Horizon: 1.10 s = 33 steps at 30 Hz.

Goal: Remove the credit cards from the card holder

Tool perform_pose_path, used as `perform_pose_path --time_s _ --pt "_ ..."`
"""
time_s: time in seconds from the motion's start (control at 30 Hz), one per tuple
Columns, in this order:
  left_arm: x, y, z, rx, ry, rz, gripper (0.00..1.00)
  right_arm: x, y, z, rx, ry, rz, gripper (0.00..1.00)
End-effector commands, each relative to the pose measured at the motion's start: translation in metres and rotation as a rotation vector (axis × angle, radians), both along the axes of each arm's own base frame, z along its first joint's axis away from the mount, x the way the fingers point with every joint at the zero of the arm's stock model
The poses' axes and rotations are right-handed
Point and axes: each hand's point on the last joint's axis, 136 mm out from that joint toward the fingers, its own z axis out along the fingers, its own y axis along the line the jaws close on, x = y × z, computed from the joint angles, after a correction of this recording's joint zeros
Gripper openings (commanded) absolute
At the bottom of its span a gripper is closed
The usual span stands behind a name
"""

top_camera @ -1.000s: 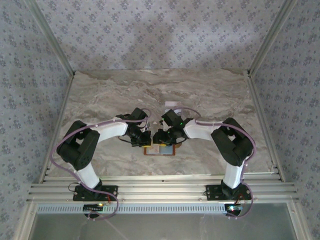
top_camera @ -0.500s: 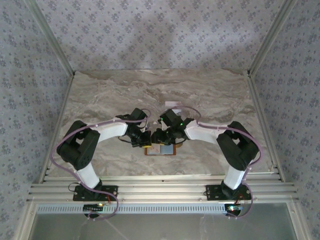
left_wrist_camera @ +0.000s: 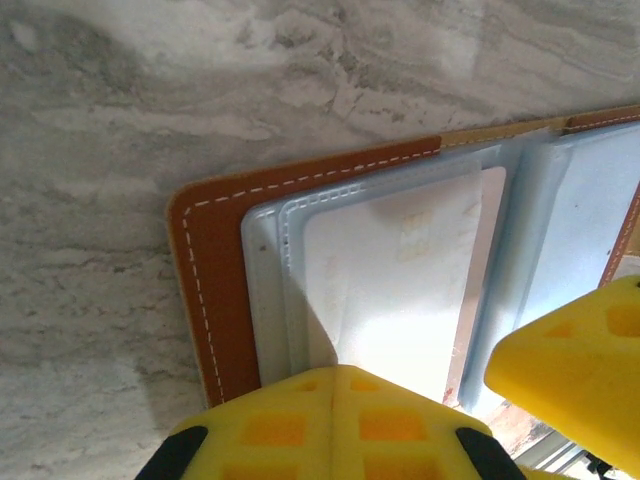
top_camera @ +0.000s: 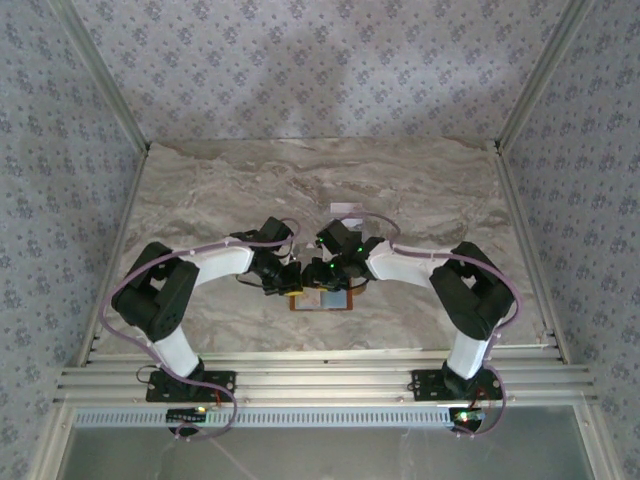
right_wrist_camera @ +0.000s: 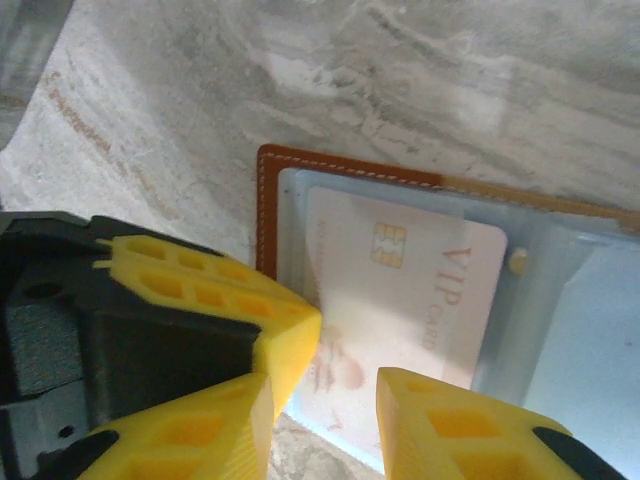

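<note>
Nearest in the left wrist view, the left tool (left_wrist_camera: 335, 385) has its yellow fingers pressed together with no gap. Their tips sit at the near edge of the card holder (left_wrist_camera: 205, 280); whether they pinch the lining or only rest on it is hidden beneath them. In the right wrist view the right tool (right_wrist_camera: 322, 405) stands partly open, one finger on either side of the holder's near edge, and nothing is visibly gripped. The left tool's tip lies just beside it, over the near corner of the pocket.

The card holder lies open and flat on the counter (left_wrist_camera: 200, 90), with an orange-brown border, white stitching and grey-blue pockets inside. A pale credit card (right_wrist_camera: 420, 265), with a chip and "VIP CARD" printed on it, sits tucked in a translucent pocket. Its near end is covered by the fingers. One half of the holder is cut off in both wrist views.

From above, both arms meet over the holder and hide most of it, so only its near strip shows. Bare marbled counter lies open to the left, to the right and beyond. A small pale rectangle (top_camera: 347, 208) lies farther back, too small to identify. Patterned walls close in the counter's far edge and both sides.
</note>
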Motion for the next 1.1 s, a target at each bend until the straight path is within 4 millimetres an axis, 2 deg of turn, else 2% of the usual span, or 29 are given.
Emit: perform_pose_path --time_s 0.0,0.27,0.37,0.53,0.8,0.97,1.07 --pt "-0.028 0.032 -0.032 0.155 0.103 0.017 0.07 -0.005 -0.027 -0.032 -0.151 0.034 -0.040 0.33" --pt "-0.028 0.031 -0.030 0.152 0.101 0.021 0.07 -0.010 -0.033 -0.051 -0.197 0.068 -0.027 0.33" --pt "-0.028 0.032 -0.029 0.154 0.102 0.022 0.08 -0.011 -0.035 -0.052 -0.222 0.065 -0.020 0.33" --pt "-0.027 0.035 -0.025 0.164 0.089 0.029 0.18 -0.009 -0.048 -0.049 -0.352 0.016 -0.008 0.34" --pt "-0.026 0.039 -0.019 0.178 0.073 0.040 0.19 -0.010 -0.057 -0.046 -0.438 -0.020 0.004 0.34" --pt "-0.021 0.038 -0.009 0.172 0.049 0.046 0.25 -0.010 -0.048 -0.039 -0.362 -0.022 0.007 0.34" --pt "-0.016 0.034 0.003 0.157 0.023 0.050 0.27 -0.006 -0.036 -0.026 -0.259 -0.032 -0.010 0.35"
